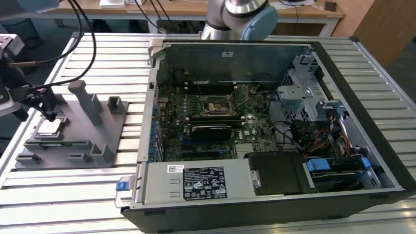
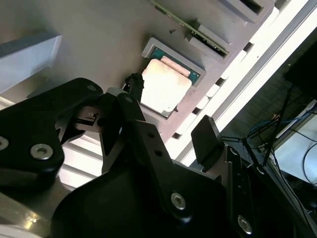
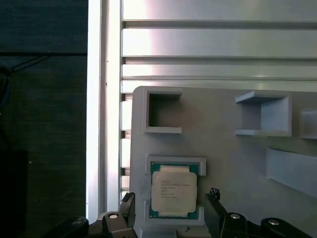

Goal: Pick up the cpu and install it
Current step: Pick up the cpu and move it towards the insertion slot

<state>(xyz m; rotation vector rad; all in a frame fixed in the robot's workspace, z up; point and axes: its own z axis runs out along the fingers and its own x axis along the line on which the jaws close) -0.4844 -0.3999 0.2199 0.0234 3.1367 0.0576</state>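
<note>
The cpu [image 1: 50, 127], a small flat square chip with a silvery top, lies in a shallow pocket of the grey fixture tray [image 1: 85, 146] at the exterior view's left. My gripper [image 1: 47, 115] hovers just above it, open. In the first wrist view the cpu [image 3: 173, 192] lies between my two dark fingertips, which stand apart on either side of it. The second wrist view shows the cpu [image 2: 163, 87] beyond the fingers [image 2: 205, 136], which do not touch it. The dark metal-framed socket [image 1: 213, 106] sits on the motherboard inside the open computer case.
The open computer case [image 1: 273, 195] takes up the middle and the exterior view's right, with drive cages and cables inside. Tall grey posts [image 1: 81, 97] rise from the fixture tray beside my gripper. Everything rests on a slatted metal table [image 1: 65, 195].
</note>
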